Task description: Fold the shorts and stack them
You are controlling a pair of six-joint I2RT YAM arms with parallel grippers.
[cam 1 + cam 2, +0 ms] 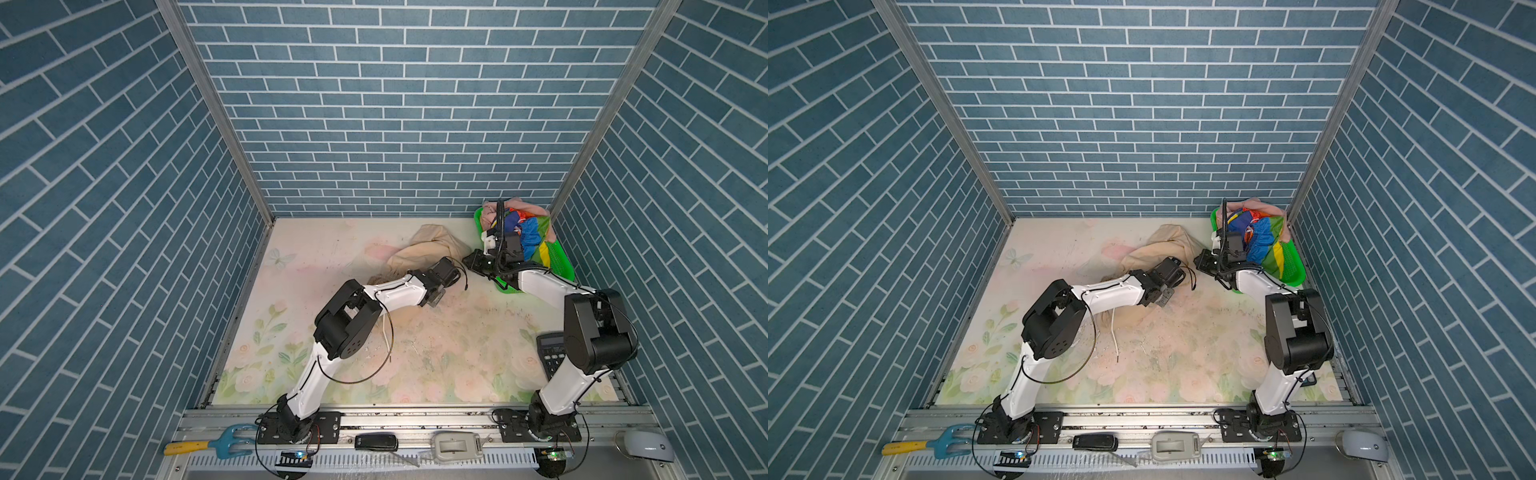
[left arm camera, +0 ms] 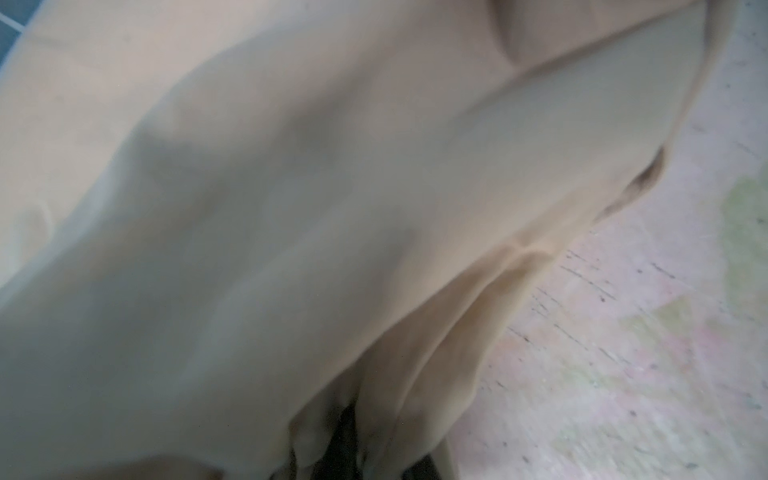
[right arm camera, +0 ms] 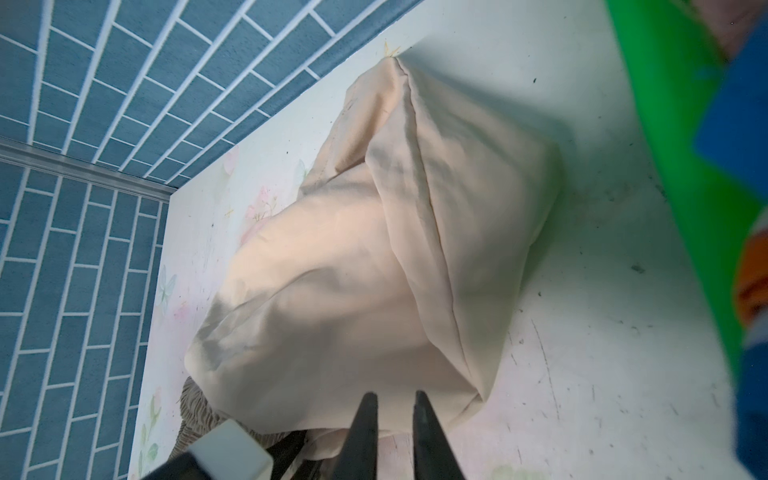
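Observation:
The beige shorts lie crumpled on the floral table top near the back, with a white drawstring trailing under my left arm. My left gripper is low at their front edge. In the left wrist view its dark fingers are shut on bunched beige cloth. My right gripper hovers at the cloth's edge, jaws slightly apart and empty. The rainbow-striped shorts and pink shorts are heaped in the green basket.
A black calculator lies by my right arm's elbow. On the front rail are a blue hand fork with a yellow handle, a black device, a grey device and a white mouse. Brick-patterned walls enclose three sides.

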